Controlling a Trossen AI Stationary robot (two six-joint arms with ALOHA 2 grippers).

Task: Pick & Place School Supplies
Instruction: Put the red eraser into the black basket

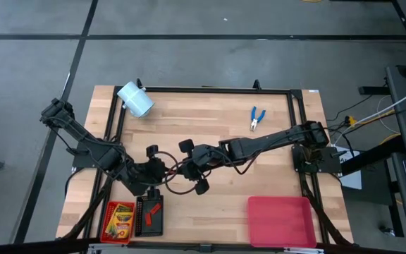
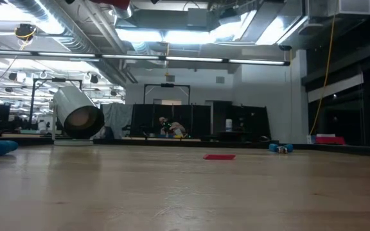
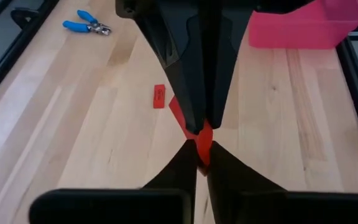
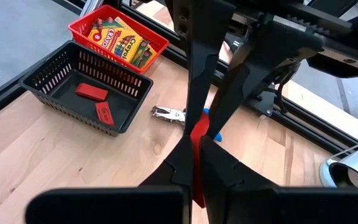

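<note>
High view: both pincers meet mid-desk. The left pincer (image 3: 202, 144) and right pincer (image 4: 197, 144) are both clamped on the same small flat red rectangular piece (image 3: 202, 142). Another red piece (image 3: 159, 96) lies loose on the wooden desk (image 1: 210, 120) nearby.

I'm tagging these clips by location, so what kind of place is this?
Probably a robotics lab or industrial workshop: a wooden table framed by black rails, bare concrete floor around it, and in the low view exposed ceiling ducts with strip lights over other workstations.
</note>
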